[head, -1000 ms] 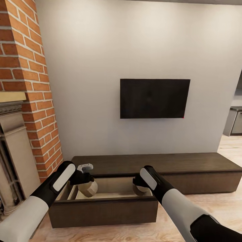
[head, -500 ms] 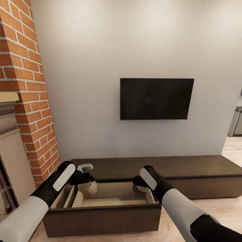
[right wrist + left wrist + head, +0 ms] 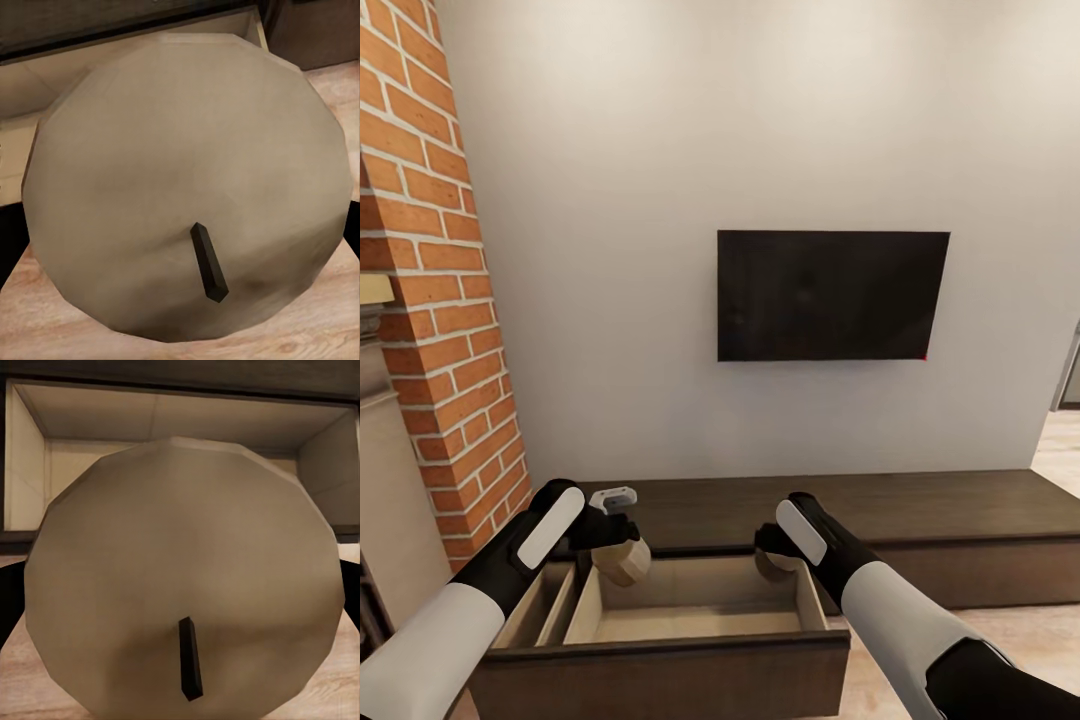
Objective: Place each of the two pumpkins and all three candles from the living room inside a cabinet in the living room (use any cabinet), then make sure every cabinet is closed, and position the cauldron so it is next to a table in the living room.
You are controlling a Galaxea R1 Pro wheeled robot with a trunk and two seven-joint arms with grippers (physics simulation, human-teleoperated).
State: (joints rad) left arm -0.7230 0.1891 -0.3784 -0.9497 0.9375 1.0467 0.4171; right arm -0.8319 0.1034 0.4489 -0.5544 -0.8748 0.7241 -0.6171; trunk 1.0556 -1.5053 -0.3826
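Observation:
The cabinet is a long low dark-brown unit under the wall. One of its drawers stands pulled out, its tan interior bare. My left gripper is shut on a grey-brown candle above the drawer's back left part. My right gripper is shut on a second candle above the drawer's back right corner. In the left wrist view that candle shows its top face and dark wick, with the drawer behind it. In the right wrist view the other candle looks the same.
A black TV hangs on the white wall above the cabinet. A red brick chimney and a fireplace surround stand close on the left. Light wood floor runs along the cabinet's front at the right.
The whole picture has shifted: the camera has come closer to the cabinet, so the open drawer sits lower and nearer. Both grippers still hold their candles in the same pose.

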